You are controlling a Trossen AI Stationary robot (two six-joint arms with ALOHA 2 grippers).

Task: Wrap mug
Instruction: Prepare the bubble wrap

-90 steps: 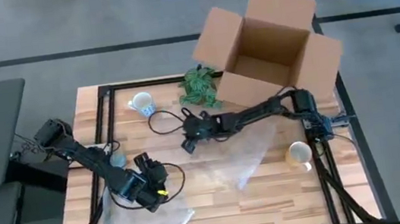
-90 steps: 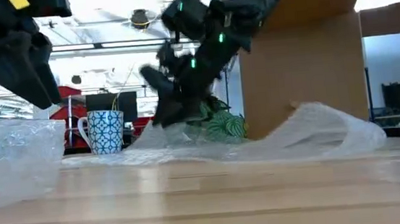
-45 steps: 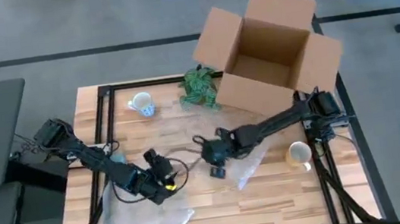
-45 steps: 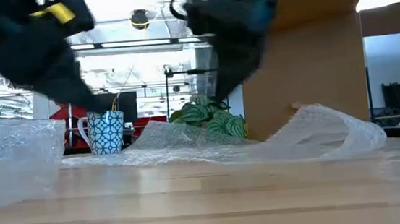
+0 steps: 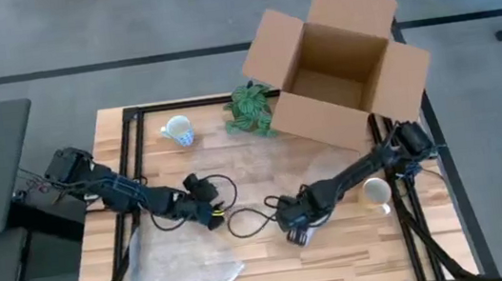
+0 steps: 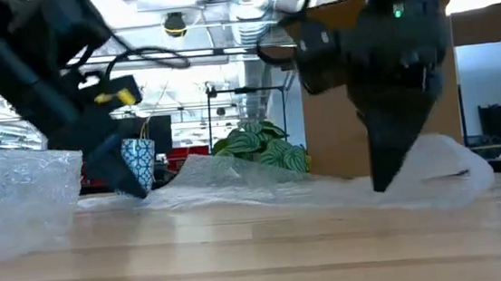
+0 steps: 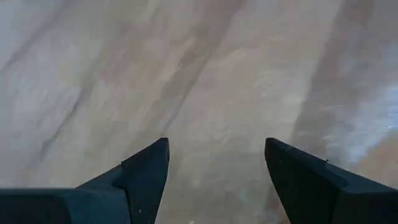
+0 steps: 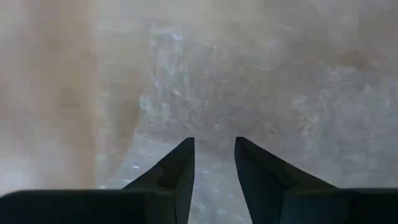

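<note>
The blue-patterned mug [image 5: 178, 129] is sitting to the left of the plant [image 5: 249, 108]. The right gripper [image 5: 298, 235], fingers narrowly apart, is pointing down over the bubble wrap [image 5: 324, 172] before the box. The left gripper [image 5: 214, 214] is hovering spread wide.

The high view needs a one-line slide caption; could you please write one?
Both arms reach over the table: right end effector at a bubble wrap sheet, left end effector mid-table, two mugs unwrapped.

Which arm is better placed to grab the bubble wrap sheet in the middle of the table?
Right. The right gripper hovers at the near edge of the bubble wrap sheet, fingers narrowly open; the left gripper, open, points at the other bubble wrap sheet.
</note>
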